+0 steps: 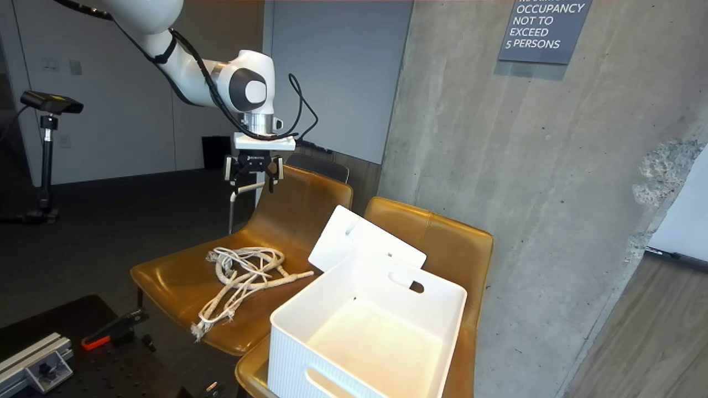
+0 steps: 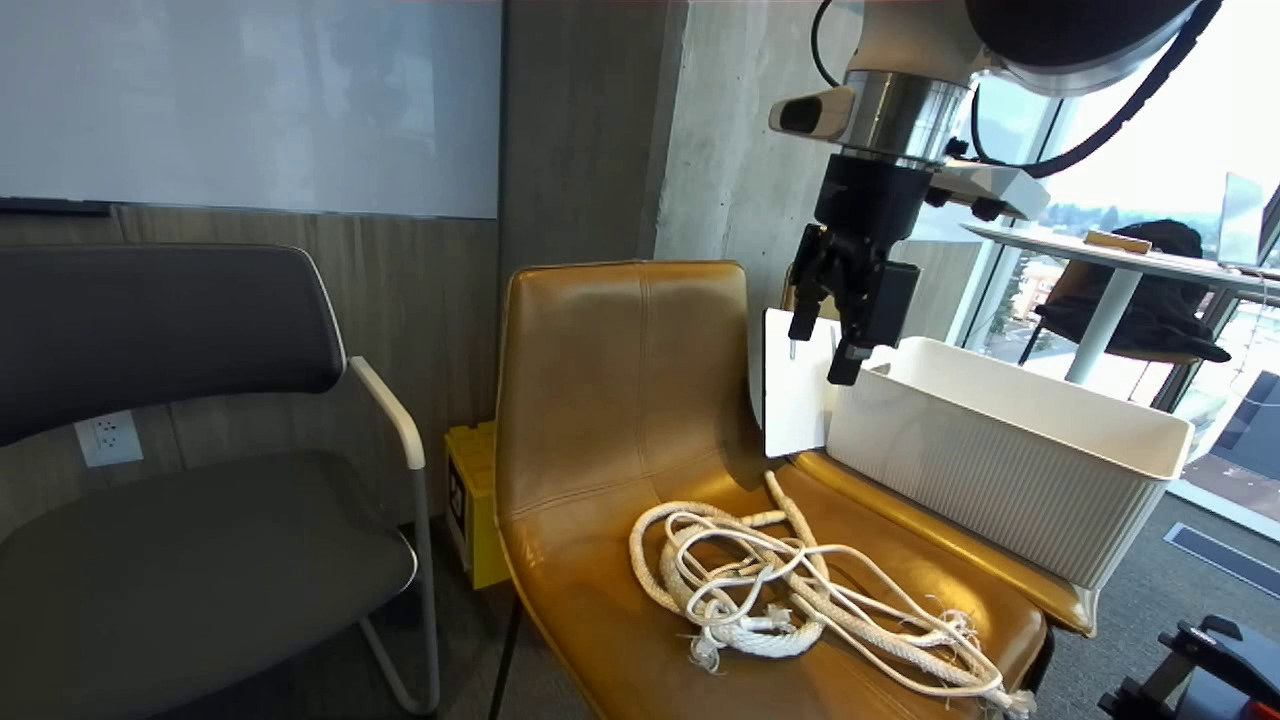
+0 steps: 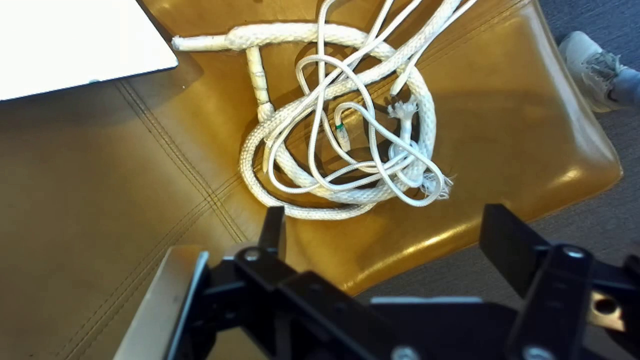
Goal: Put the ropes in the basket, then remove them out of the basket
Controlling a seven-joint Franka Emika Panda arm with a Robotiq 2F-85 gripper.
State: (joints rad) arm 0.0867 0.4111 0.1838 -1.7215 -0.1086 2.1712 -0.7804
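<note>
Two fingers on the gripper, spread wide, pointing down; seat edge and dark floor show through the gap. It hangs above the tan chair, well clear of the ropes. Arm comes in from the top of both exterior views. Ropes lie in a loose tangle on that seat: thick braid in rings, thinner cord crossing over, frayed ends. One straight thick end points at the white panel, near its corner in the wrist view. Panel stands just beside the basket, at the chair backs. Basket sits upright on the second tan chair, mouth up, handle slots in facing end walls. White shoe on the floor past the seat edge. Dark bench at the lower corner of an exterior view, carrying a silver rail and a black-and-red tool. Grey chair opposite the basket side, yellow box between it and the tan chair, further back. Camera on a stand. Furthest back: concrete wall with an occupancy sign, whiteboard, table by the window.
</note>
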